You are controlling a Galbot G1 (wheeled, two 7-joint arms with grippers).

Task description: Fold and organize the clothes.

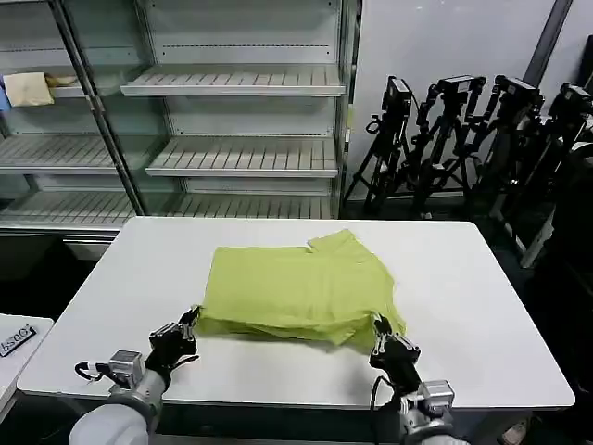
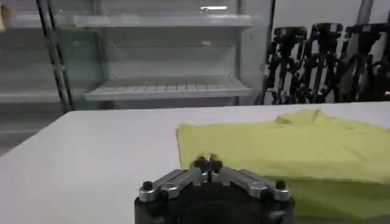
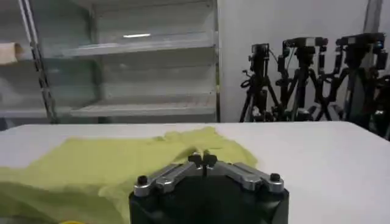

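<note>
T-shirt (image 1: 301, 292) folded on white table (image 1: 482, 306), shelves (image 1: 241, 158) and tripods (image 1: 463, 139) behind; both grippers' jaws together.

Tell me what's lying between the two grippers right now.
In the head view, the near edge of the folded T-shirt spans the stretch between the left gripper and right gripper, with bare white table just in front of it.

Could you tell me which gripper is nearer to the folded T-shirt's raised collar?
Right. The right gripper sits at the T-shirt's near-right corner; the left gripper at its near-left corner.
</note>
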